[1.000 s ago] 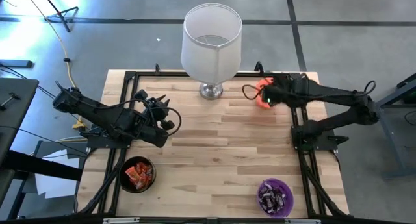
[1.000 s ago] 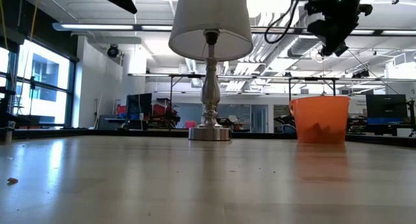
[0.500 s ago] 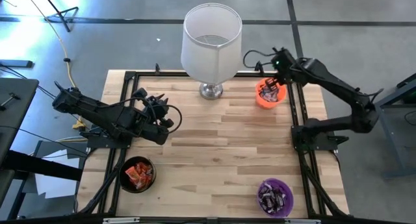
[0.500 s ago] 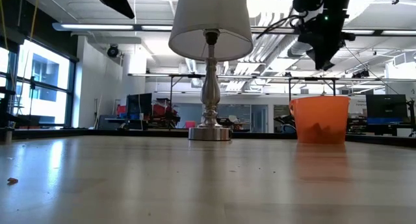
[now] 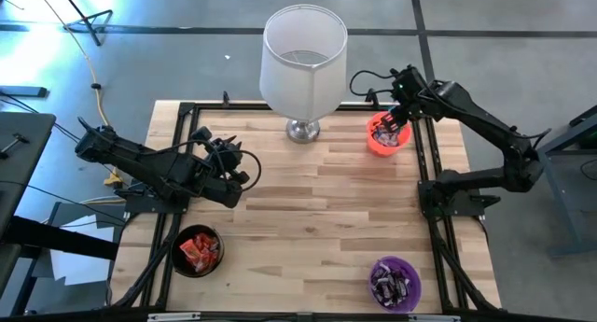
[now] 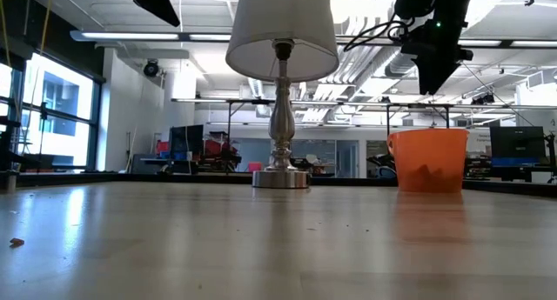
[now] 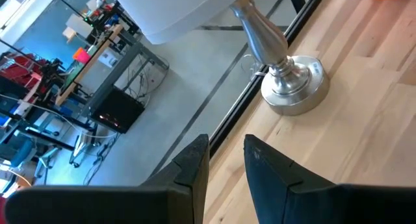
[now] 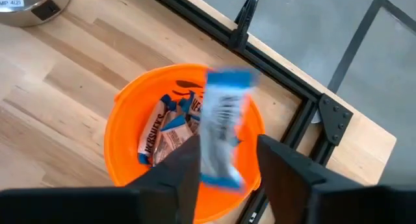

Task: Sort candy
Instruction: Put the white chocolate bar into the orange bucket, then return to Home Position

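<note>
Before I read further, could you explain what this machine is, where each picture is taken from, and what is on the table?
Two dark robot arms work at a wooden table. One picture looks down from above, one looks level across the tabletop, and two come from cameras on the wrists. On the table stand a lamp and three bowls of wrapped candy: orange bowl, black bowl, purple bowl. The right gripper is above the orange bowl, with a blue-white candy between its open fingers. The left gripper waits, empty.
</note>
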